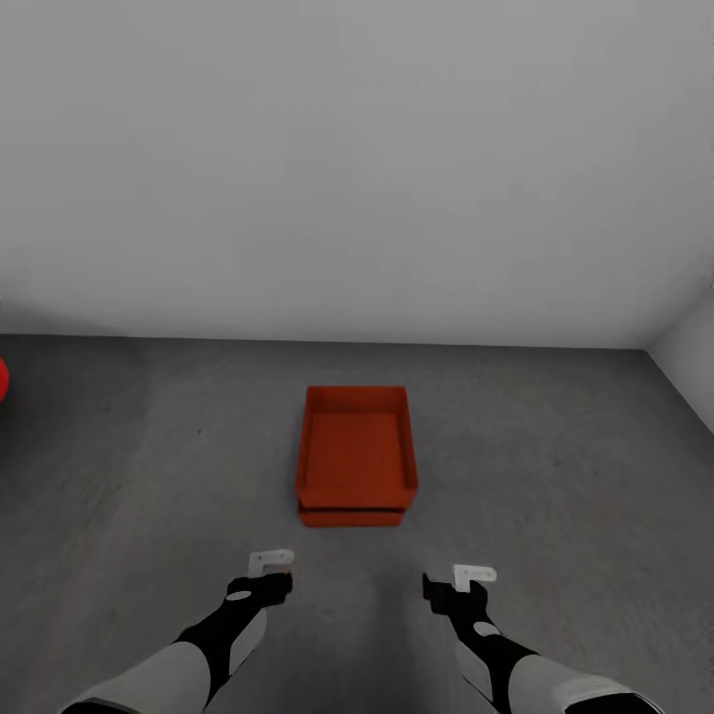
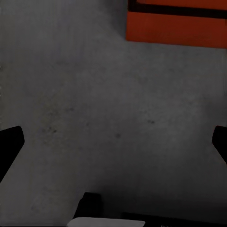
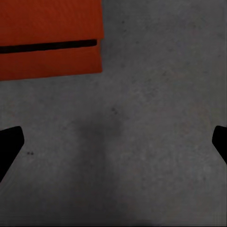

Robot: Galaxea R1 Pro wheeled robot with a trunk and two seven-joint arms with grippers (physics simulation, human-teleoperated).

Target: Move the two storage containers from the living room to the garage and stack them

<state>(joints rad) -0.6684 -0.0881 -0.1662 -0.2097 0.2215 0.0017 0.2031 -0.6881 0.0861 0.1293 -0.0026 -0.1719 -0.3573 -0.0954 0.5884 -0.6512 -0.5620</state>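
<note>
Two red-orange storage containers sit stacked on the garage's dark grey concrete floor (image 1: 149, 476). The upper one (image 1: 355, 446) is nested on the lower one (image 1: 352, 517), whose front wall shows beneath it. The stack's near wall also appears in the left wrist view (image 2: 175, 28) and the right wrist view (image 3: 52, 61). My left gripper (image 1: 270, 565) hangs open a little in front of the stack to its left, over bare concrete (image 2: 113, 142). My right gripper (image 1: 474, 575) is open too, in front and to the right (image 3: 113, 142). Neither holds anything.
A plain white wall (image 1: 357, 169) rises a short way behind the stack. A second white wall (image 1: 689, 357) closes the right side. A sliver of something red (image 1: 3, 379) shows at the left edge.
</note>
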